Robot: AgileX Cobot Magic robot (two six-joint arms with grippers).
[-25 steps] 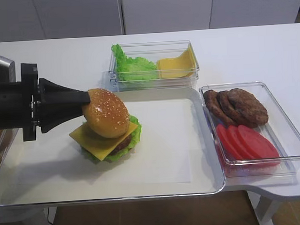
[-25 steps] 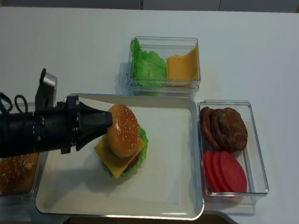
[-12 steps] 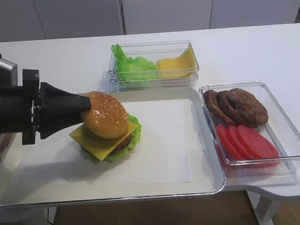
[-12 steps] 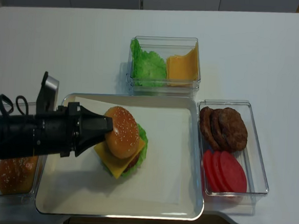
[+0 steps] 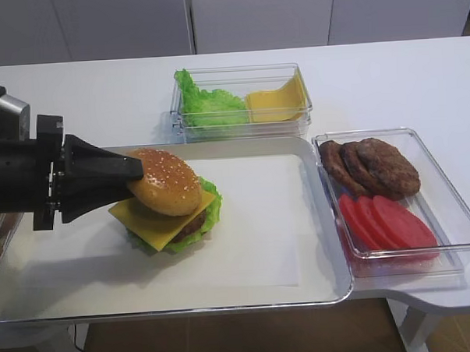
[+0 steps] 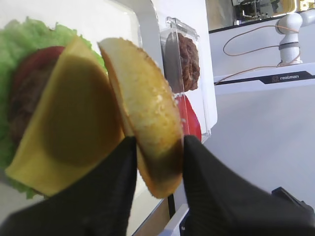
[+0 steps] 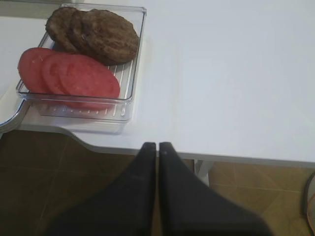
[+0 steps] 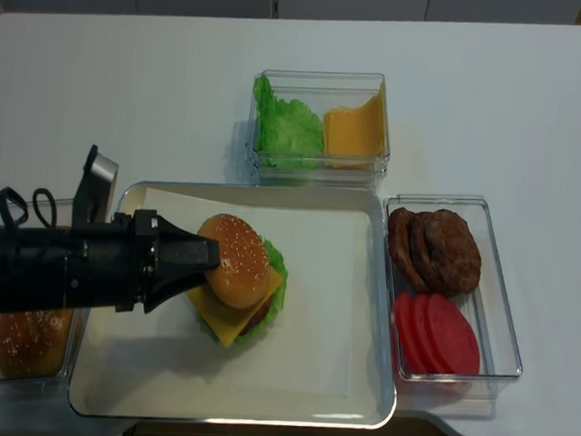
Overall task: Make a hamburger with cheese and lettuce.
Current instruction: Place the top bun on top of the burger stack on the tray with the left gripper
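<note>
The hamburger [image 5: 172, 208] sits on the left half of the white tray [image 5: 302, 291]: green lettuce [image 5: 212, 210] frill, brown patty [image 5: 193, 225], yellow cheese [image 5: 146, 220] square, sesame bun top [image 5: 166, 181]. My left gripper [image 5: 136, 174] comes in from the left, shut on the bun top's left edge. That edge is tilted up off the cheese [image 6: 69, 113]. In the left wrist view the bun top [image 6: 142, 98] fills the gap between both fingers [image 6: 110, 182]. My right gripper [image 7: 157, 145] hangs shut and empty off the table's front right edge.
A clear box [image 5: 302, 111] behind the tray holds loose lettuce leaves and bent cheese slices. A second clear box [image 5: 455, 213] on the right holds brown patties and red tomato slices. Another bun [image 8: 28, 339] lies in a container at the far left.
My left gripper has dropped slightly. The bun top shifted slightly left and sits lower on the cheese. The right gripper has not moved.
</note>
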